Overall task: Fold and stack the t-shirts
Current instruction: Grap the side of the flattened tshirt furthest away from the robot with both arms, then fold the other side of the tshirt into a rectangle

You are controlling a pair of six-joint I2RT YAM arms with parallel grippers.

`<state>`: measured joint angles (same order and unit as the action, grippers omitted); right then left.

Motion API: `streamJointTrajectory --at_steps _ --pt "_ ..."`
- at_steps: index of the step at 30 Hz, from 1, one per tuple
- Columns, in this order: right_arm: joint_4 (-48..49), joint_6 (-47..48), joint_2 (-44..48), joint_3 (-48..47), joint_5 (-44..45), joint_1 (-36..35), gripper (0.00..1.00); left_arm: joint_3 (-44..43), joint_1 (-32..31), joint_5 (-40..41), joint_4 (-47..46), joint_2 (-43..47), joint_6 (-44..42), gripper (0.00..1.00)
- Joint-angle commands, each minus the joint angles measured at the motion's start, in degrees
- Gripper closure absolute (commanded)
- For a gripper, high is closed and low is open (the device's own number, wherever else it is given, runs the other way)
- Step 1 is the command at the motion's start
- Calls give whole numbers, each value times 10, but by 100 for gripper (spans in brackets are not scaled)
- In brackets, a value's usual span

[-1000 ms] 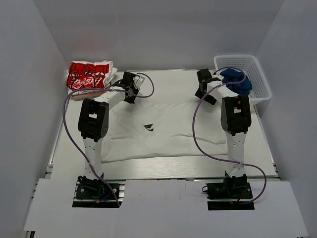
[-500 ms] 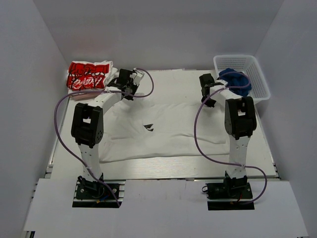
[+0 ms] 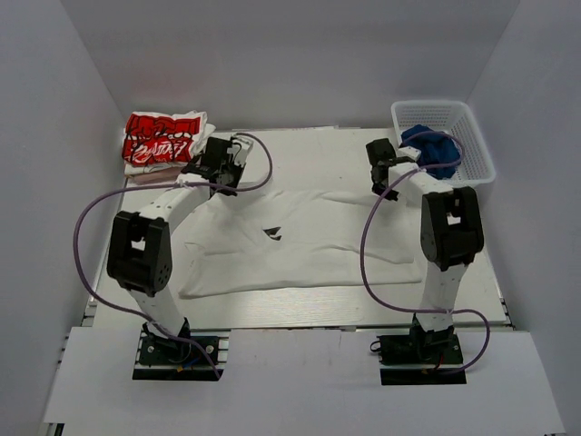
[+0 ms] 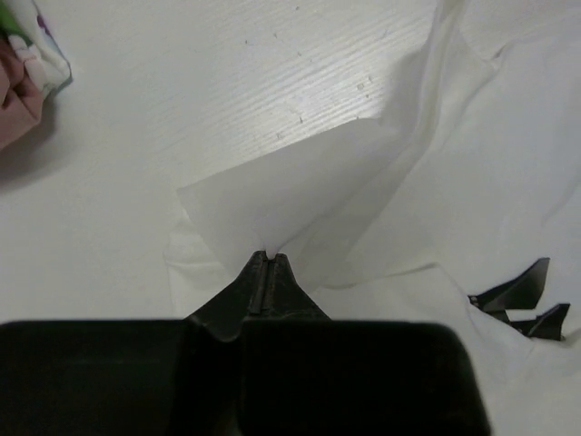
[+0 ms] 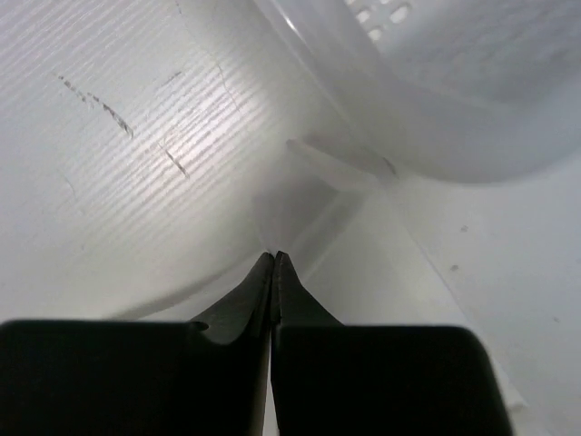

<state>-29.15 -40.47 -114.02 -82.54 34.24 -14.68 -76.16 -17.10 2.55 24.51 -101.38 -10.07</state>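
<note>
Lifting the far edge is the step judged to be in hand.

**Top external view.** The large plain white short-sleeved t-shirt (image 3: 300, 254) lies spread on the white table (image 3: 309, 145). The left gripper (image 3: 216, 168) is at its far-left corner and the right gripper (image 3: 386, 173) at its far-right corner. The folded white t-shirt with red-and-black print (image 3: 163, 138) rests at the table's far left. A white plastic mesh basket (image 3: 467, 154) holding a crumpled blue cloth (image 3: 434, 148) stands at the far right.

**Left wrist view.** The jaws are clenched on a raised tent of white cloth, and a small black tag (image 4: 522, 304) lies on the fabric nearby.

**Right wrist view.** The jaws are pressed together, seemingly on a thin cloth edge just beside the basket wall. White on white makes that grasp hard to confirm.

**Judgement.** A clean fold calls for:
- both pinches rising level and travelling toward the near hem together;
- the edge between them kept taut so no crease forms;
- the right arm kept apart from the basket, and the left arm from the folded shirt.
</note>
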Motion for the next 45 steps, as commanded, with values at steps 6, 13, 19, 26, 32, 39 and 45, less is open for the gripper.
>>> streamJointTrajectory --at_steps 6,13,19,26,32,39,45 --pt "32 14 133 125 50 -14 100 92 -9 7 32 107 114 100" --pt "44 24 208 189 42 -17 100 210 -15 20 6 242 235 100" --pt "54 33 252 237 40 -17 100 273 -15 65 6 331 302 100" --pt "52 38 302 258 30 -12 100 282 -15 62 56 398 374 100" --pt "67 45 307 278 19 -12 100 320 -15 -7 91 468 425 100" --pt "52 17 280 295 38 -10 100 362 -15 -113 174 524 470 100" --pt "8 -20 268 295 62 -6 41 396 -15 -175 215 566 488 46"
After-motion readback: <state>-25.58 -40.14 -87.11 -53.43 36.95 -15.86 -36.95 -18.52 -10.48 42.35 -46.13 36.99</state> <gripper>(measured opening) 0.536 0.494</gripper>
